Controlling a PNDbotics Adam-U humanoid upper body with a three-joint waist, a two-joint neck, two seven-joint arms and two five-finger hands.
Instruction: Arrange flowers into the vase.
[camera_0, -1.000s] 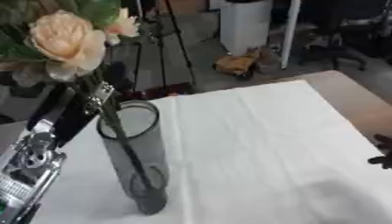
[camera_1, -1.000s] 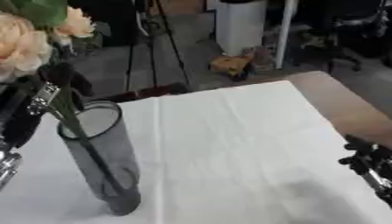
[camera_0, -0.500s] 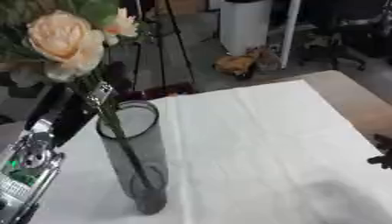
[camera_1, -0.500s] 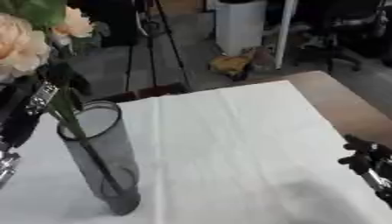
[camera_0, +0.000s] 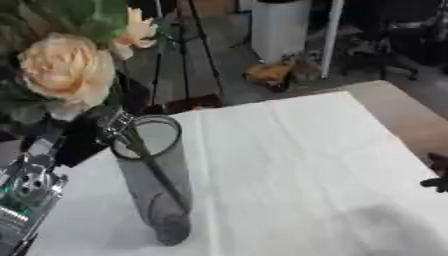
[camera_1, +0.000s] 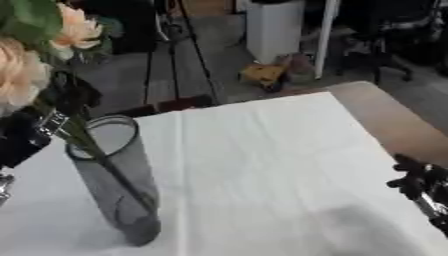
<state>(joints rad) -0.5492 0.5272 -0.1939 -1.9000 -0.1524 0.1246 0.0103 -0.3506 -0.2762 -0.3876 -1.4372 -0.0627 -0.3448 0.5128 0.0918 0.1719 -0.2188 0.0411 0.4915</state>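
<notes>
1. While the left hand (camera_0: 83, 137) is gripping the flower stem (camera_0: 153, 170) just above the rim, fingers clamped on it, the stem's lower end is already reaching near the bottom of the smoky glass vase (camera_0: 157, 185) on the white tablecloth (camera_0: 289, 165).
2. The right hand (camera_1: 420, 187) is idling at the table's right edge, fingers curling on nothing.
3. The peach bloom (camera_0: 61, 70) is leaning left, so releasing should probably wait until the stem is resting against the rim, lest the tall vase tip.

Lab or studio: tripod (camera_1: 179, 45), office chair (camera_1: 385, 45)
</notes>
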